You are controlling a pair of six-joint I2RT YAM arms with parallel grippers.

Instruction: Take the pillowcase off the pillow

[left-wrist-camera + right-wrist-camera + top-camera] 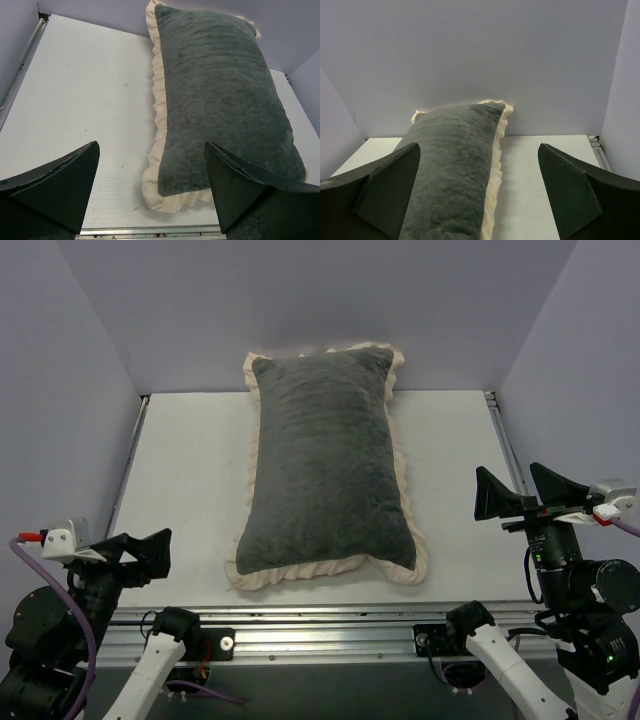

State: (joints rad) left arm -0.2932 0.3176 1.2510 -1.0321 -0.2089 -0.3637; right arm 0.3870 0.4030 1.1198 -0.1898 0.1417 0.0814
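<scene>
The pillowcase (pixel 325 470) lies lengthwise in the middle of the white table (pixel 190 480), dark grey fuzzy face up, with a cream frill around its edges. It is plump and filled; the pillow inside is hidden. My left gripper (pixel 135 552) hovers open at the near left, apart from the cover, whose near left corner (pixel 165 195) lies ahead of its empty jaws (pixel 151 144). My right gripper (pixel 522 490) hangs open at the near right, raised and clear of the cover. Its view looks along the pillowcase (pixel 450 165) toward the back wall, with nothing between the jaws (pixel 479 145).
Lilac walls close in the table at the back (pixel 320 310) and on both sides. The pillowcase's far end rests against the back wall. A metal rail (pixel 330 625) runs along the near edge by the arm bases. Bare table surface flanks the cover on both sides.
</scene>
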